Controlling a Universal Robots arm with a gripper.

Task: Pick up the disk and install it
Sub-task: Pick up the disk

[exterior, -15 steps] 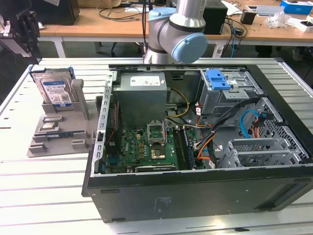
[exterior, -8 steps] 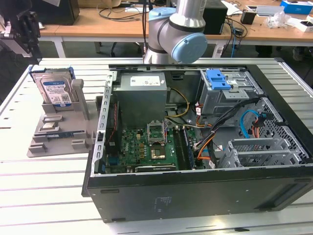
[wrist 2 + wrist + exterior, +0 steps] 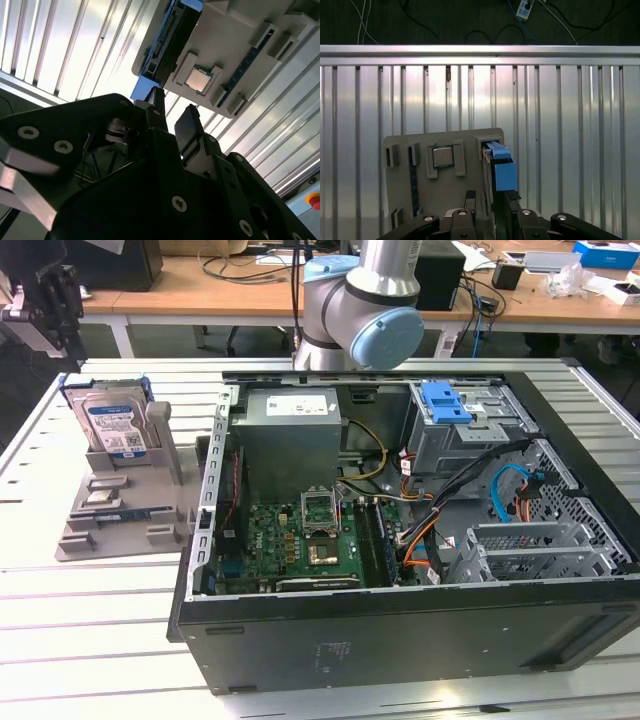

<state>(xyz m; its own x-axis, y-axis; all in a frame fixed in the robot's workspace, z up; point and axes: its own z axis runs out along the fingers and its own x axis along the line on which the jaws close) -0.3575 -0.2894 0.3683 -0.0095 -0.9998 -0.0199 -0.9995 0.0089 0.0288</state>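
claw [image 3: 491,198] half open near blue-railed metal disk [image 3: 113,421]

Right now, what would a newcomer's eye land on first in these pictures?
The big open computer case dominates the middle of the exterior view, its insides exposed. At that view's left the disk stands upright in a grey holder. In the first wrist view the gripper hovers open above the disk's blue edge.

exterior view high over the table [image 3: 100,640], both wrist views close above one grey holder [image 3: 450,200] [image 3: 240,50]
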